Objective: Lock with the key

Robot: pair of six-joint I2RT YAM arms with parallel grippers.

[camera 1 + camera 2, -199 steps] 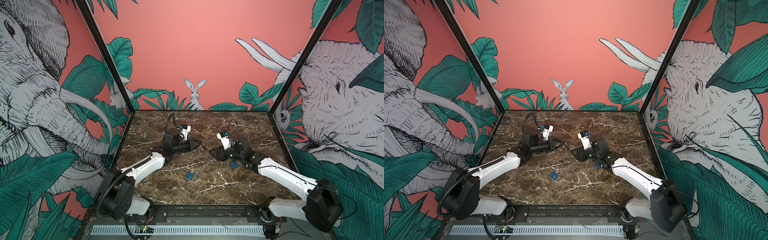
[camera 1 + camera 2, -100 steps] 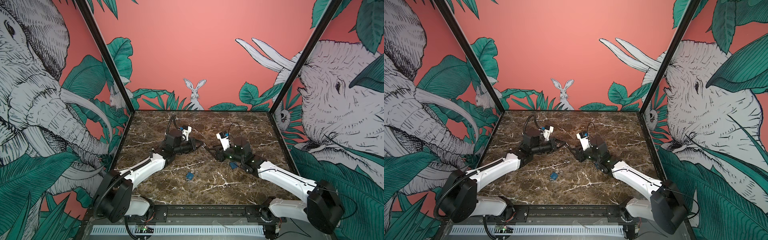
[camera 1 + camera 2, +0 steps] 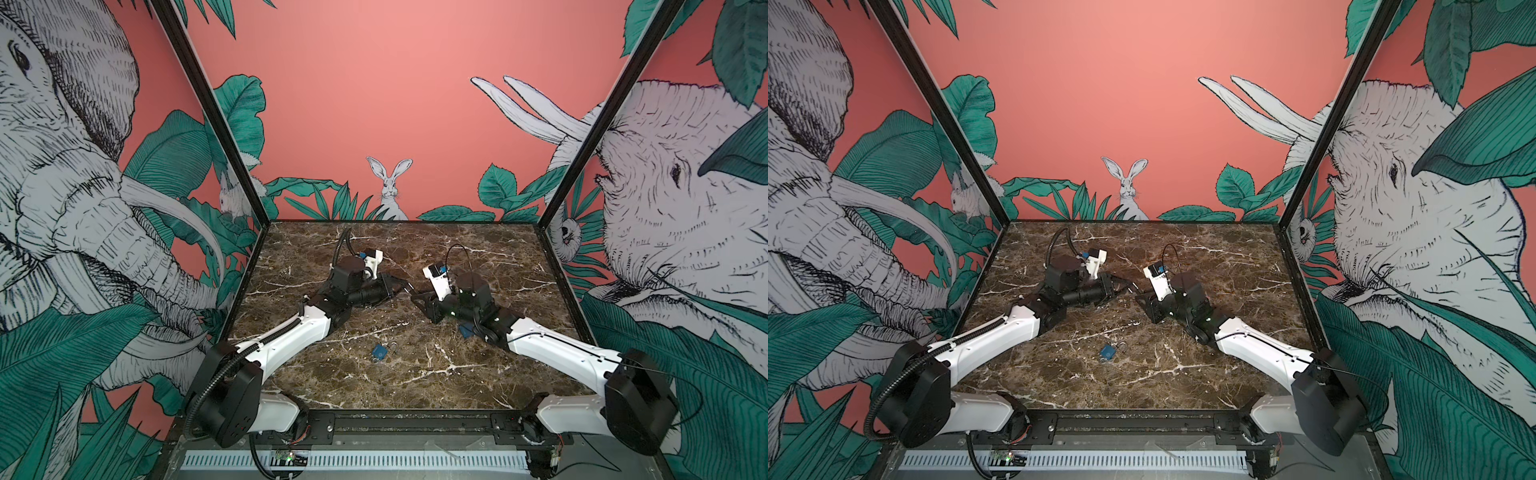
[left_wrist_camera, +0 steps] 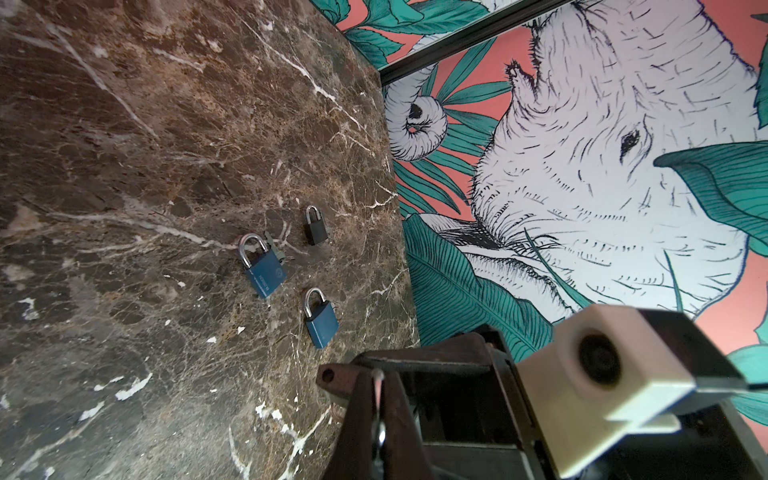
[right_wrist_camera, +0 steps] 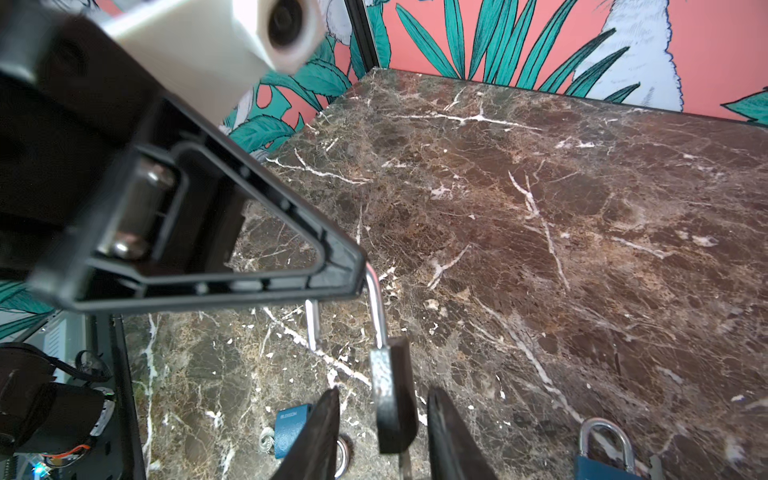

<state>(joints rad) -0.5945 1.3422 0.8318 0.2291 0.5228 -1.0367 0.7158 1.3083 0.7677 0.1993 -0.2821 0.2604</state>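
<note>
Above the tabletop point(image 5: 582, 208) middle, left pincer point(image 5: 353, 274) pinches the black padlock point(image 5: 395, 415) shackle, body hanging lengthwise between the spread right pincer point(image 5: 382, 395) fingers (untouched; key point(image 5: 404, 463) apparently at its lower end).

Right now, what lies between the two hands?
A black padlock: the left hand pinches its shackle, and its body hangs between the fingers of the right hand, gaps on both sides. The right wrist view shows it.

A padlock point(image 3: 379, 351) lies on the table point(image 3: 415, 382), near its front middle.
</note>
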